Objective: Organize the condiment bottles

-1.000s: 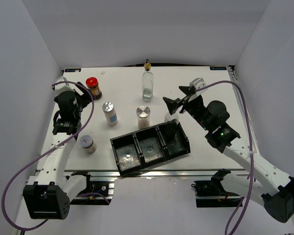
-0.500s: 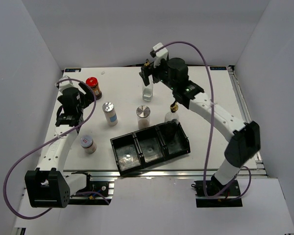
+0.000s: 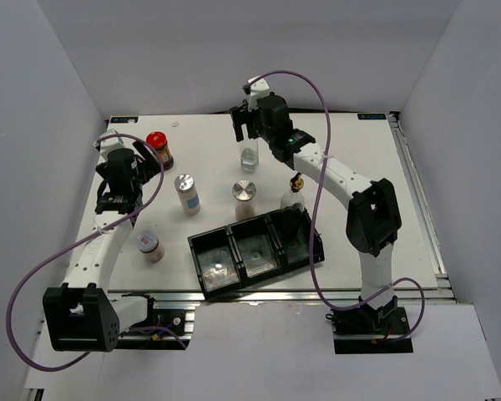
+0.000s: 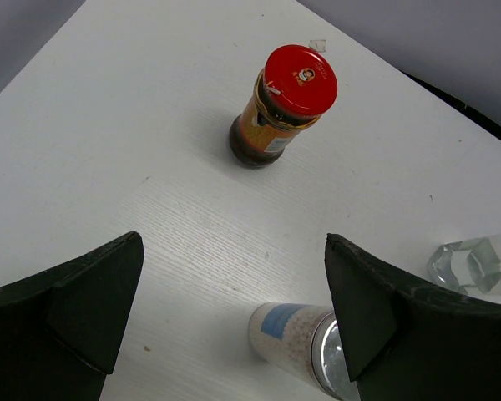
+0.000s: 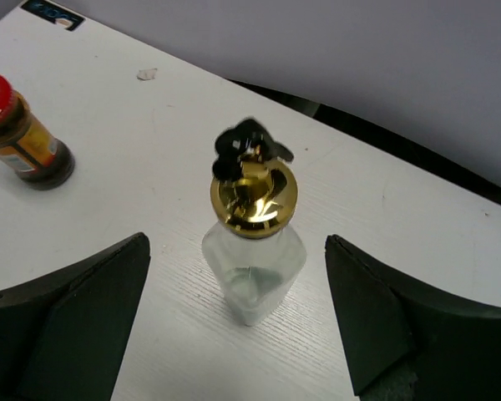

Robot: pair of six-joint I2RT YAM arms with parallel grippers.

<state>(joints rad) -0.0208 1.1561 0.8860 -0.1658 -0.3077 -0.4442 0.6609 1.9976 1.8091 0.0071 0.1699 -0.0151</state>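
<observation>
Left gripper (image 4: 234, 271): yours is spread wide open with nothing in it. It's pointed at the red-lidded jar (image 4: 284, 104), which sits beyond the fingertips with bare table in between.
Right gripper (image 5: 235, 255): also wide open and empty. It hangs over the far glass bottle (image 5: 255, 259) with a finger on either side, and neither finger touches the glass.
Red-lidded jar: upright at the far left of the table (image 3: 359, 167), standing by itself.
Far glass bottle: upright near the far middle of the table, gold pourer on top.
Second glass bottle (image 3: 293, 197): upright at the far edge of the tray's right compartment. You can't tell from above whether it's inside or just behind.
Left shaker (image 3: 187, 194): upright on the table, between the jar and the tray.
Middle shaker (image 3: 245, 199): upright, just beyond the tray's middle compartment.
Near shaker (image 3: 149, 245): upright, left of the tray, close to your left arm.
Tray (image 3: 202, 254): black, three compartments, near the front edge, sitting skewed.
</observation>
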